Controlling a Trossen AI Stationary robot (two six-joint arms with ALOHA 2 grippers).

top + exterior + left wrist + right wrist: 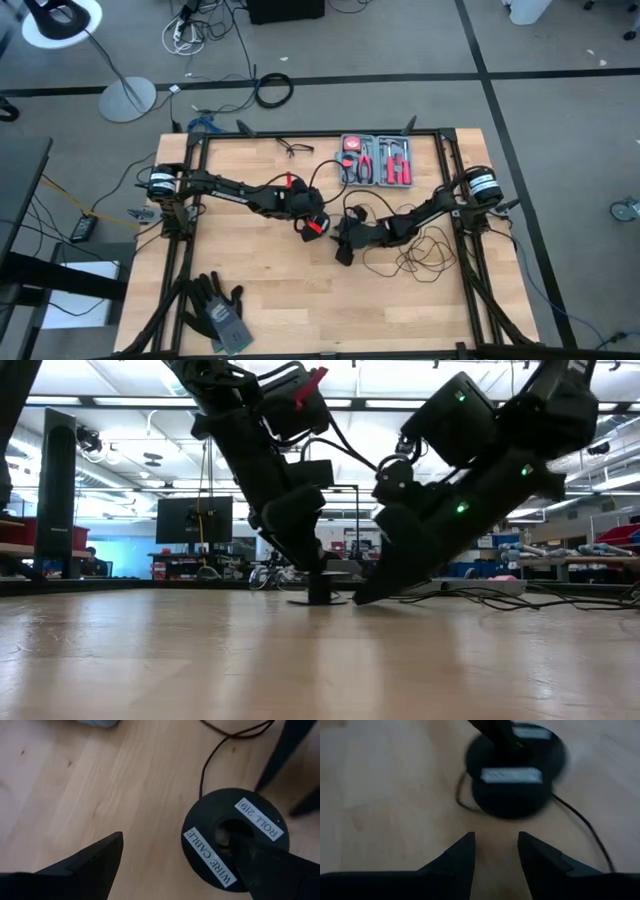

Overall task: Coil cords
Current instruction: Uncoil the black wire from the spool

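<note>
Nearest the left wrist camera stand the left gripper's (175, 865) two dark fingers, spread wide, one of them planted in the centre hole of a flat round black plastic spool (235, 840) bearing white labels that read "WIRE CABLE" and "ROLL 2(9)". The spool lies flat on the pale wooden table (100, 785), and the long, very thin black cable (207, 765) runs off its rim across the wood.

In the right wrist view the right gripper (496, 851) points at the same spool from just beside it, its fingers parted by a narrow gap with nothing between them, so it holds nothing yet.

To do this step well, I judge the left finger should stay pressed down in the hub so the spool cannot slide, while the right gripper takes the cable close to the rim and lays it round in even turns, feeding slack from the loose tangle without dragging it tight.

From above, both arms reach inward and meet near the middle of the table, wrists pitched steeply down; the low view shows the left finger standing almost upright on the spool and the right gripper slanting in. Farther right, the remaining cable lies in loose loops (425, 250) on the table.
</note>
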